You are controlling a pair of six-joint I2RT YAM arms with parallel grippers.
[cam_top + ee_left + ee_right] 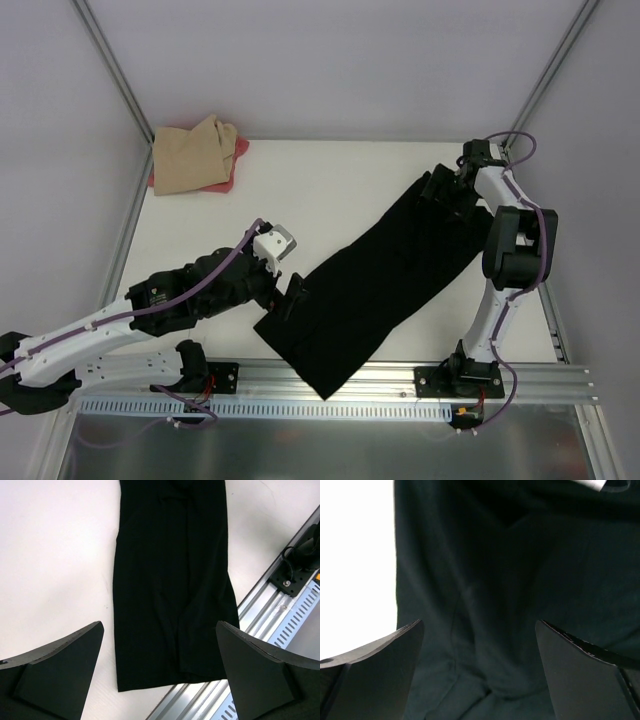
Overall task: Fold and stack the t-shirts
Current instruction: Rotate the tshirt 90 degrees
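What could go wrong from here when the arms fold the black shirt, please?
The black shirt overhangs the metal rail at its near end; dragging it could snag it there or let it slide off. The shirt is also creased and bunched under the open right tool, so a pinch may catch only some layers, skewing the fold.

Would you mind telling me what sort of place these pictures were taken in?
Most likely a lab robot workcell, not a home: a white table walled by plain grey panels on metal struts, a left arm and right arm bolted to a slotted rail, and a black t-shirt spread out.
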